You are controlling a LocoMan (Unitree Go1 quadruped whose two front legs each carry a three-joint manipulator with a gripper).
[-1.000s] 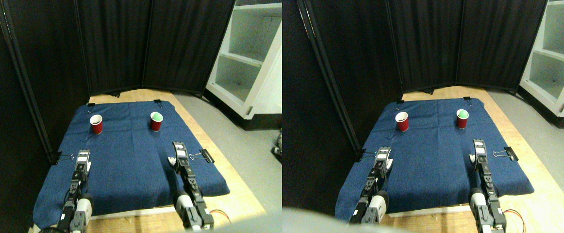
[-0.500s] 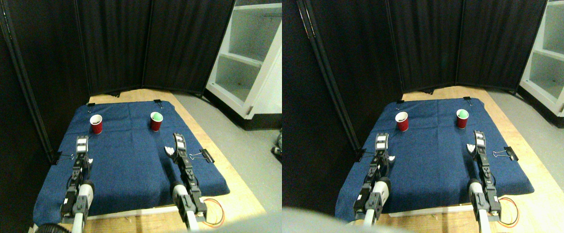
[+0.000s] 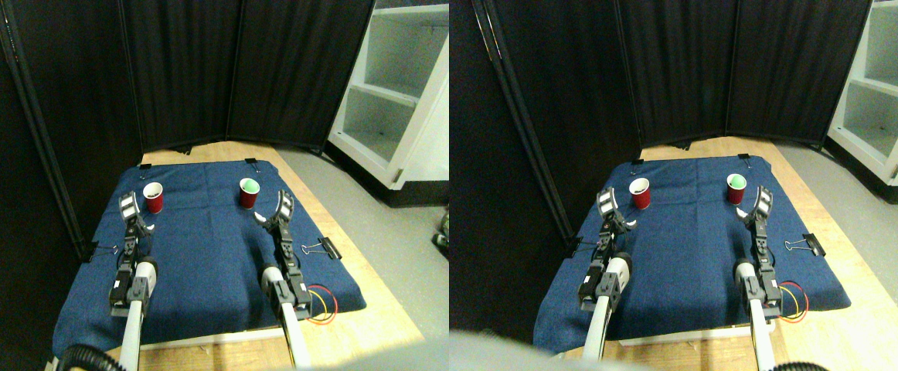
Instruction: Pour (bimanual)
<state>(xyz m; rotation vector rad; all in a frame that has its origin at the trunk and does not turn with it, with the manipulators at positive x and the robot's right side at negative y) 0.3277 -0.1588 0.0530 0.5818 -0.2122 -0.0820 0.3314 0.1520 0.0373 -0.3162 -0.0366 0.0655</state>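
On the dark blue cloth (image 3: 209,255) spread over the pale wooden board (image 3: 387,309), two small red plastic cups are standing upright near the far edge, mouths pointing straight up, long axes vertical. My left red cup with the white inside (image 3: 154,197) is sitting toward the far left of the cloth; my right red cup with the green inside (image 3: 249,192) is sitting toward the far right, well apart from the first. Neither one is tilting.

I am reaching my left gripper (image 3: 134,214) up along the cloth so that it is hanging just beside the white-lined cup, on its left and slightly nearer to me, apart from the cup wall. Its jaws are standing spread, a pale finger (image 3: 148,226) curving out toward the cup's base, with nothing between them.

I am holding my right gripper (image 3: 274,210) just beside the green-lined cup, on its right and a little nearer. Its jaws are likewise standing apart, a pale curved finger (image 3: 262,217) pointing toward the cup, gripping nothing. Whether that finger is touching the cup I cannot tell.

Both my pale limbs are running up from the bottom edge, roughly parallel, pointing away from me toward the folding black curtain screen (image 3: 186,69). Black binder clips (image 3: 324,248) are pinning the cloth at its right and left edges. White shelving (image 3: 395,85) is standing off to the far right, on grey floor (image 3: 410,247).
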